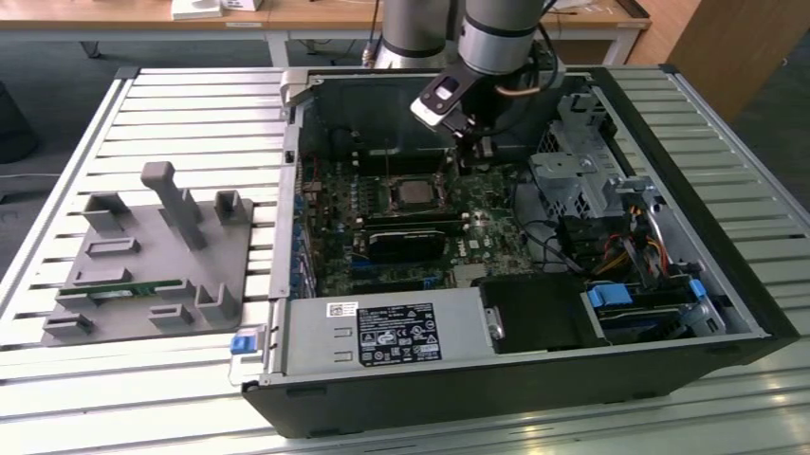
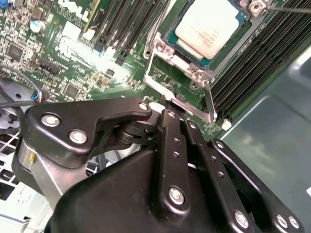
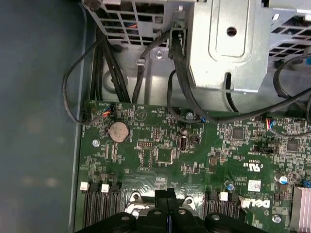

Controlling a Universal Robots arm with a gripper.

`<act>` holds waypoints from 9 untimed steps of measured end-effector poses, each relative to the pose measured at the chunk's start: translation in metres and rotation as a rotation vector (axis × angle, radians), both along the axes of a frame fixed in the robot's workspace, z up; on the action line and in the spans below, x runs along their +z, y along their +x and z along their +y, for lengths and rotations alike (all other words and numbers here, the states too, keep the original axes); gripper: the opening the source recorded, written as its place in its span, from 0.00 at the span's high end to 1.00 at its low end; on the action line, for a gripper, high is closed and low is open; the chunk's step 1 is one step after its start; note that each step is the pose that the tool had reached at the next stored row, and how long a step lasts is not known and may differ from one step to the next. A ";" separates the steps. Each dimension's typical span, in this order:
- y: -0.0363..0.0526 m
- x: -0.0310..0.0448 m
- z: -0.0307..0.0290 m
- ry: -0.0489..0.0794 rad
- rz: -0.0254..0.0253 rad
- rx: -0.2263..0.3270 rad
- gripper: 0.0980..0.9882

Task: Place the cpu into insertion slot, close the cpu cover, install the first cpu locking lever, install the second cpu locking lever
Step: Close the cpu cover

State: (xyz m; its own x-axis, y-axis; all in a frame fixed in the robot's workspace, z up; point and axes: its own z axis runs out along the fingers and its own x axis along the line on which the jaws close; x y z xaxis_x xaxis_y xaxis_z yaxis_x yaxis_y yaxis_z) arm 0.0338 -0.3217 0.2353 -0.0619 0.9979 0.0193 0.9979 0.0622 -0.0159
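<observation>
- Silver-topped cpu in insertion slot, mid-frame in exterior view.
- Gripper fingers clenched together, just beside raised cpu cover.
- Could slip off cover's edge, gouge green motherboard.

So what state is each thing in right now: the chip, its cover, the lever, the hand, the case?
cpu: seated flat in the insertion slot.
cpu cover: open, raised beside the cpu.
locking lever: beside the cover; latched or not, cannot tell.
hand: fingers shut together, tip by the raised cover's edge.
computer case: on its side, open.
</observation>
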 end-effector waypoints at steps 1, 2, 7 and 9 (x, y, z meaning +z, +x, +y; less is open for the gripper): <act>-0.0010 -0.0004 0.0000 0.000 0.0000 0.000 0.99; -0.0020 -0.0009 0.0000 0.000 0.0000 0.000 0.99; -0.0071 -0.0030 0.0001 0.000 0.0000 0.000 0.99; -0.0087 -0.0039 0.0002 0.000 0.0000 0.000 0.99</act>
State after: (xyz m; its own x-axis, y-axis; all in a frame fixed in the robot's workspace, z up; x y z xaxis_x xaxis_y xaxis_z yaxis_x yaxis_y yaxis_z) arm 0.0251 -0.3214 0.2315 -0.0619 0.9979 0.0193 0.9979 0.0622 -0.0159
